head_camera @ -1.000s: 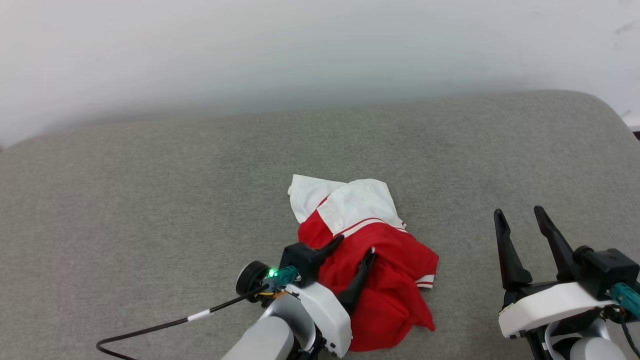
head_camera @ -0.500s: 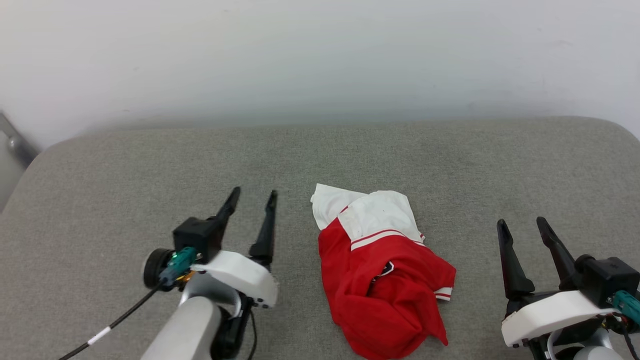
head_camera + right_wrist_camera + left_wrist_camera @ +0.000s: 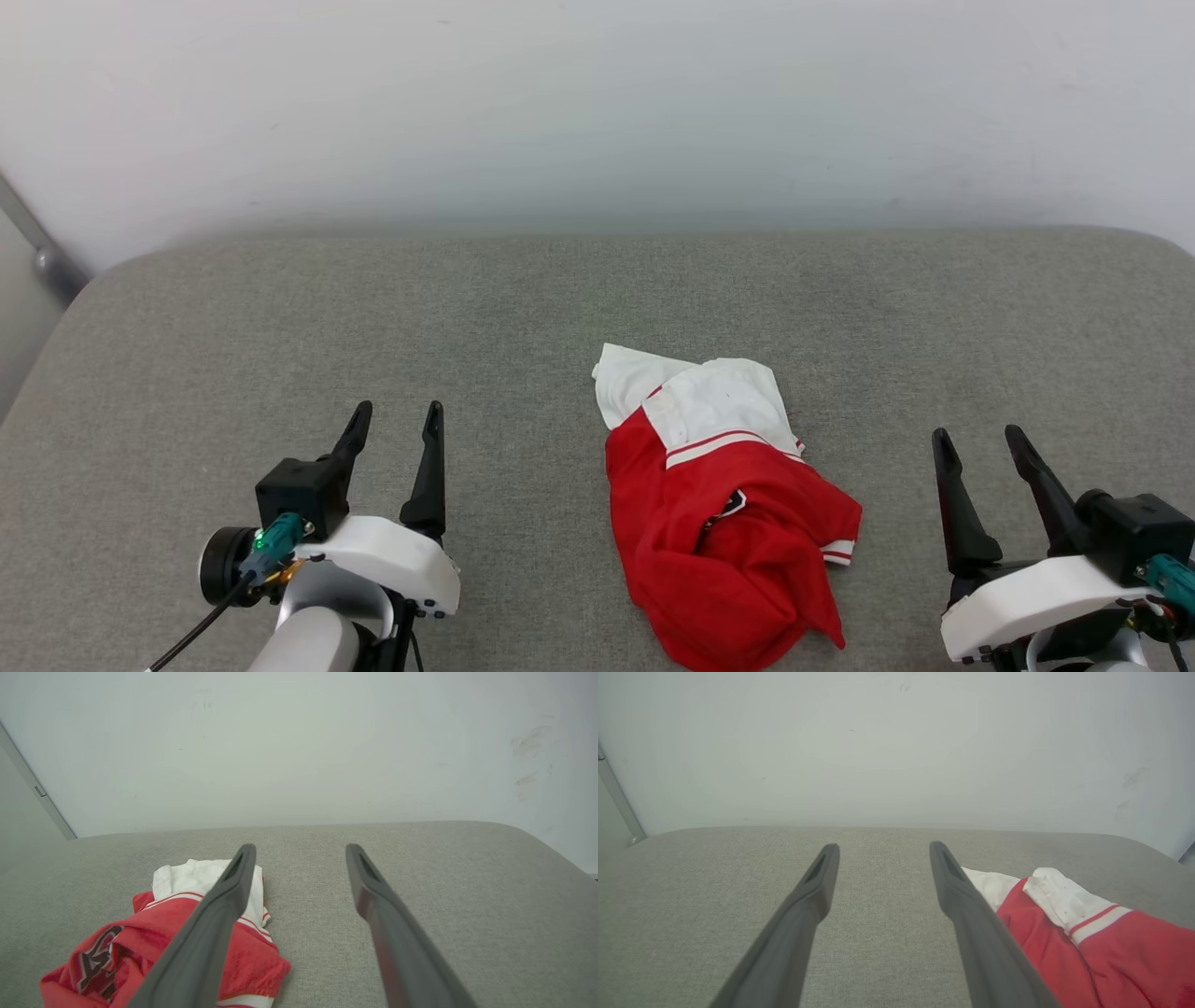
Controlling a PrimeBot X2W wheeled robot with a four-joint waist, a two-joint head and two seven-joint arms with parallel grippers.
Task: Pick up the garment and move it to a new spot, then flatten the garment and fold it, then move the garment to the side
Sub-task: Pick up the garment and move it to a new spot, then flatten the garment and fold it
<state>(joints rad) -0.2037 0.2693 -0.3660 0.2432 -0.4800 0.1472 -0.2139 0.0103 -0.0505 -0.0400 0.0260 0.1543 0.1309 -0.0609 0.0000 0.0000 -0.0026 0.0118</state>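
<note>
The grey cushion [image 3: 560, 308] runs across the lower part of the head view under a pale wall [image 3: 597, 112]. The whole picture has shifted a little over the last 1 second, so that is my head turning, not the cloth sliding.

The shirt [image 3: 728, 541] lies crumpled at lower centre-right, its red body in a heap and a white sleeve [image 3: 724, 406] on its upper end. Its shape is much the same as 1 second ago.

What has changed is my left gripper [image 3: 398, 411]. 1 second ago its fingers were down on the red cloth; now it sits at lower left, well apart from the shirt, fingers spread and empty. My right gripper [image 3: 977, 435] has kept its place at lower right, also spread wide with nothing in it, near the shirt but not touching.

I take this to mean the shirt has been let go at its new spot. Flattening comes next, and both grippers will need a fresh hold on its edges.

In the right wrist view, a patch of black print [image 3: 96, 956] edged in white shows at lower left on a fold, too creased to read. I see no other legible label.
</note>
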